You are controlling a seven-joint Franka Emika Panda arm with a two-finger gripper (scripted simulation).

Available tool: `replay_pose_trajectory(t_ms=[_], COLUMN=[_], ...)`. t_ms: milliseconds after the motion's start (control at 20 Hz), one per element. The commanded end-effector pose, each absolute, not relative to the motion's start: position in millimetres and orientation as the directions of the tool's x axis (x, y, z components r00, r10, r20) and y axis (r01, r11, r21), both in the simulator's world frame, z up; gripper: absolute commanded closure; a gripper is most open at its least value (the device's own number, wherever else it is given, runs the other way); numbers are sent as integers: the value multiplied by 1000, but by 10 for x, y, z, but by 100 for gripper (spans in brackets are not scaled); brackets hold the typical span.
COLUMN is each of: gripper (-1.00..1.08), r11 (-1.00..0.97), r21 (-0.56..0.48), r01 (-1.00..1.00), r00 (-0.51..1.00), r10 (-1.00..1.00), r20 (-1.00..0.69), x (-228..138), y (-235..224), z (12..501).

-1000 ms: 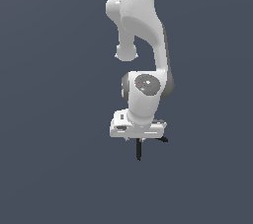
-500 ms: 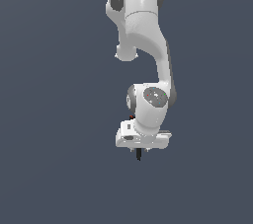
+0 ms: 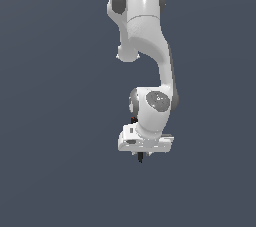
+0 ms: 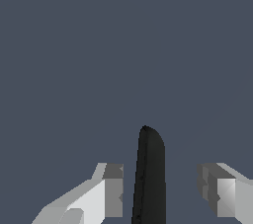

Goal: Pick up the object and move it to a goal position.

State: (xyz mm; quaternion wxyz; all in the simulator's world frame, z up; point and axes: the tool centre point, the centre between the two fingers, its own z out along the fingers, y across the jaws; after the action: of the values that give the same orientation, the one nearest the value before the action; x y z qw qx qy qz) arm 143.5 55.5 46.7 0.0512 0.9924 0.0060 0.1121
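Note:
The object is a small black clamp. In the wrist view one rounded black arm of the clamp (image 4: 148,178) stands between my two fingers and reaches past their tips. My gripper (image 4: 161,166) is open around it. A gap shows on each side of the visible part. In the exterior view the gripper (image 3: 141,157) points straight down, and a short black stub of the clamp (image 3: 140,159) shows under the white hand. The clamp's red tip does not show clearly.
Only a plain dark grey background surrounds the arm (image 3: 150,61) in both views; no table edge, container or goal marker shows. A tiny red speck (image 3: 133,119) sits by the wrist on the exterior view's left; I cannot tell what it is.
The hand has moved lower in the exterior view and slightly to the right. The black clamp has stayed where it was while the hand came down over it.

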Motion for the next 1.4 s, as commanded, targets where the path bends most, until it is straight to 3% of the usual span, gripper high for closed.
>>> replay_pose_trajectory(t_ms=[0, 400, 450, 1350], gripper=[-20, -20, 108, 108], r11=[-995, -995, -995, -995], r21=[103, 103, 103, 103], r01=[0, 0, 0, 0], r00=[975, 974, 974, 975], r10=[23, 23, 23, 23], r20=[221, 223, 223, 222], x=[1446, 1484, 1484, 1418], y=[548, 531, 531, 630], z=[403, 231, 231, 321])
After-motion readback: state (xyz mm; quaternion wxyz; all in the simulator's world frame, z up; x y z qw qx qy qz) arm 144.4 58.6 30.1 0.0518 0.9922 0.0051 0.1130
